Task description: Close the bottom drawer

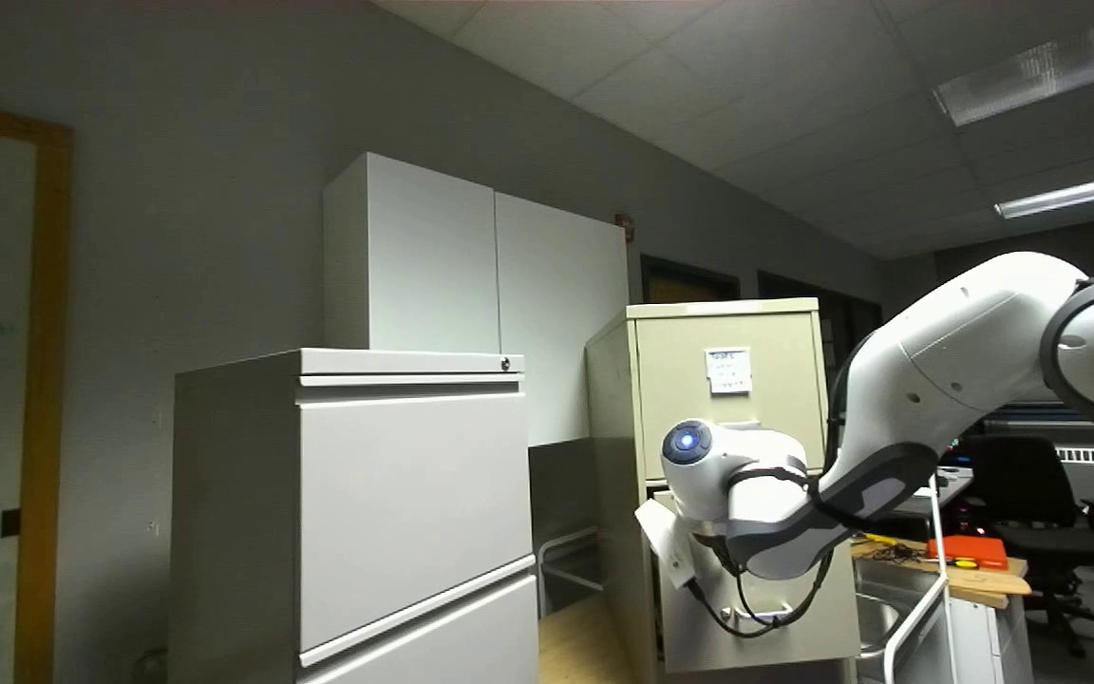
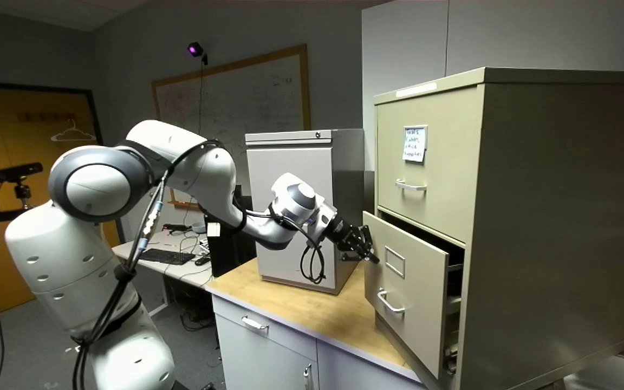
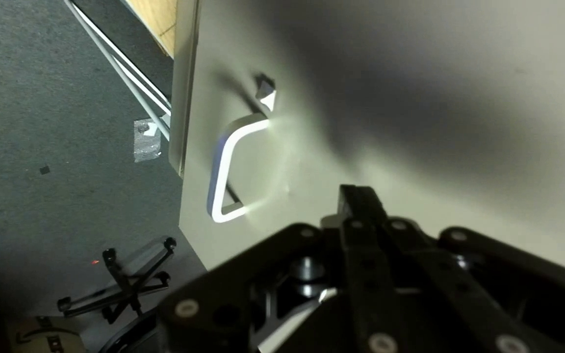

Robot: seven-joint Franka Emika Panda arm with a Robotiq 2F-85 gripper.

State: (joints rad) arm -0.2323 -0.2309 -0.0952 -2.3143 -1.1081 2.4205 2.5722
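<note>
"So, where does the bottom drawer point(image 2: 420, 309) stand?"

"Out from the beige filing cabinet point(image 2: 553, 222), with a dark gap above its front in an exterior view."

"And the hand point(image 3: 359, 202)?"

"Right before that drawer's front, near the label frame point(image 2: 395, 262) and higher up than the pull handle point(image 3: 223, 171). Whether its tips touch the metal, I can't tell."

"Has it got hold of something?"

"Nothing. The wrist view shows its fingers point(image 3: 372, 211) brought together, pointing at the drawer's face."

"What else is about?"

"The upper drawer point(image 2: 444, 179), sitting flush and bearing a handwritten note point(image 2: 414, 144). Nearby, a grey cabinet point(image 2: 290, 162) stands on the wooden tabletop point(image 2: 312, 306)."
</note>
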